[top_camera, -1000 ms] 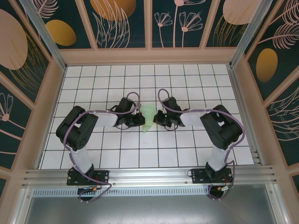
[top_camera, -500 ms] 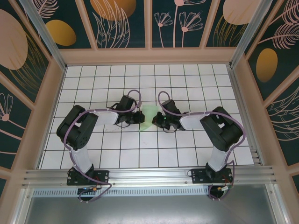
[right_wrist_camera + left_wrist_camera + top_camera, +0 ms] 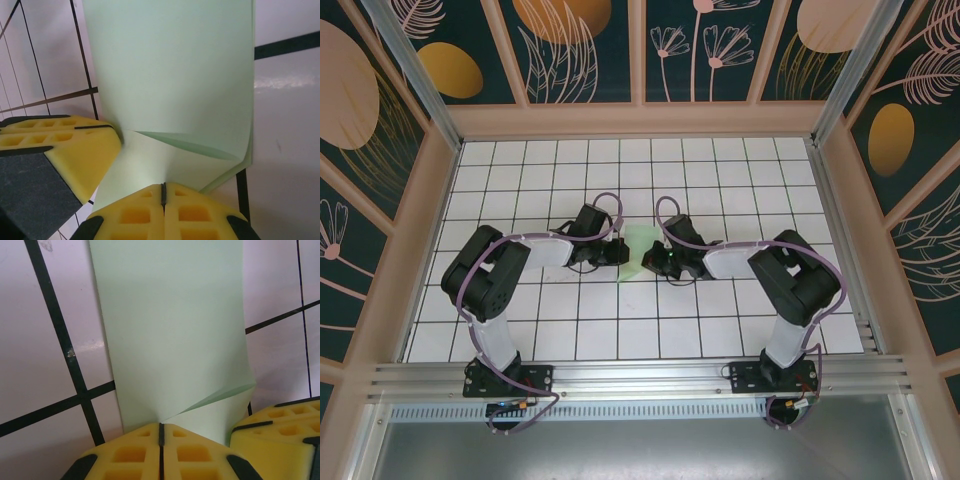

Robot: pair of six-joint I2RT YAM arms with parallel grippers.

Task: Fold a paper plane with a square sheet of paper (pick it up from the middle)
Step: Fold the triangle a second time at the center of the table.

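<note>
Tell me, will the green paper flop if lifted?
Probably floppy: the paper bends and creases where the left end effector pinches it. Likely light, being so thin. It might tear if pulled, since the right end effector pinches it too.

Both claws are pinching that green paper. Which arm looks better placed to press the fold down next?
Left, narrowly. Both are shut on the paper, but the left gripper pinches right where the slanted crease begins, so it could probably slide along it; the right gripper pinches off the crease.
</note>
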